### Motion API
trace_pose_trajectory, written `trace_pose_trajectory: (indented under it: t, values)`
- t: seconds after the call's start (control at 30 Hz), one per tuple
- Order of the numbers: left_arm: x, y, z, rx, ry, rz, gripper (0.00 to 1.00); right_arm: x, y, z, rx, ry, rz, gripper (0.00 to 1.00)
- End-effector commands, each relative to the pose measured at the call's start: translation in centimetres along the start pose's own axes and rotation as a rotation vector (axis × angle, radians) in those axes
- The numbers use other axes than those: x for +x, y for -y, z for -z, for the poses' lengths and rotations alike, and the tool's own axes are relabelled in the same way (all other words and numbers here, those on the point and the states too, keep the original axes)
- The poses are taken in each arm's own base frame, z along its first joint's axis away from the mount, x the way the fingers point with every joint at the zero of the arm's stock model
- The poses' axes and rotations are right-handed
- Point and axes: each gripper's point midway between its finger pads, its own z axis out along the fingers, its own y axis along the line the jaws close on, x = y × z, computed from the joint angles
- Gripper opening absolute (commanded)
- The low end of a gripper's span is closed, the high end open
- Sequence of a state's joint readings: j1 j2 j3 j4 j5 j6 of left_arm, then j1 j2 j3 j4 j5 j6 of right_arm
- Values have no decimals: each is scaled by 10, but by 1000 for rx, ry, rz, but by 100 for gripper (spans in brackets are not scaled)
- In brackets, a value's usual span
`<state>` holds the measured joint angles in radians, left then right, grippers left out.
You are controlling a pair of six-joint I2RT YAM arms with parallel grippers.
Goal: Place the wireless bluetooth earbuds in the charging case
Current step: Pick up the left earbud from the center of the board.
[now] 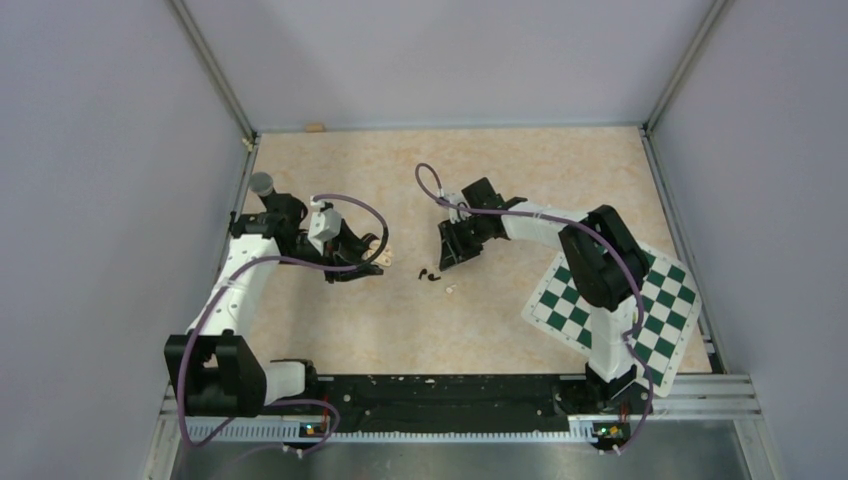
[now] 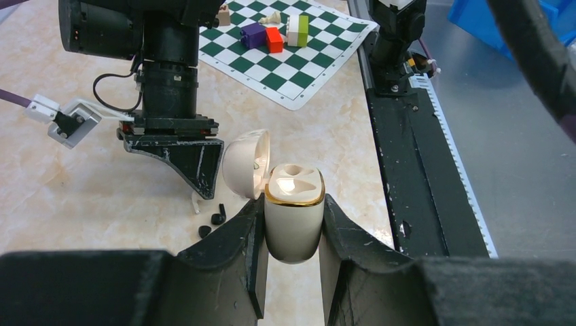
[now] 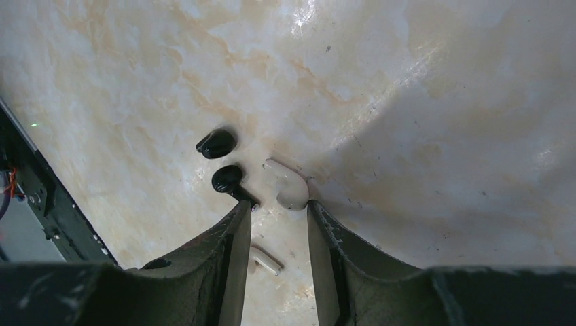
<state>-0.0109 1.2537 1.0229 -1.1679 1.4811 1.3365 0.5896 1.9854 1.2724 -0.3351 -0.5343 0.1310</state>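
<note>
The charging case (image 2: 293, 224) is cream white with a gold rim, not black. Its lid (image 2: 244, 163) is hinged open and both sockets look empty. My left gripper (image 2: 292, 204) is shut on the case body and holds it upright; it also shows in the top view (image 1: 375, 250). Two tiny black earbuds (image 3: 217, 143) (image 3: 227, 178) lie on the table, also seen in the top view (image 1: 427, 273). My right gripper (image 3: 275, 204) is open and empty, low over the table, its left fingertip beside the nearer black bud.
A small white comma-shaped piece (image 3: 289, 190) lies at my right fingertips and a white stick (image 3: 266, 259) lies between the fingers. A green chessboard mat (image 1: 620, 300) with coloured blocks (image 2: 272, 37) lies at the right. A black rail (image 1: 440, 395) runs along the near edge.
</note>
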Motion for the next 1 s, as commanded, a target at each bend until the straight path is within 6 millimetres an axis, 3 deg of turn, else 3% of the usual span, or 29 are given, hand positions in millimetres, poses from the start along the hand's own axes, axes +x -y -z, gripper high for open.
trace_pose_trajectory:
  t: [0.0,0.3,0.4,0.5,0.6,0.77,0.97]
  values:
    - [-17,0,0,8,52,-47,0,10,27,-16,115,-29,-12,38]
    - [-20,4,-1,15,68,-60,0,13,27,-22,155,-41,19,35]
    - [-21,5,-1,17,73,-53,0,13,27,-23,164,-42,29,30]
    - [-20,4,-1,18,70,-43,0,10,28,-20,182,-29,44,16]
    - [-23,3,-1,17,70,-51,0,1,25,-13,186,-2,71,15]
    - [-25,1,-1,17,75,-49,0,-33,8,18,199,117,162,13]
    - [-33,-17,0,18,80,23,0,-84,-12,88,290,301,304,13]
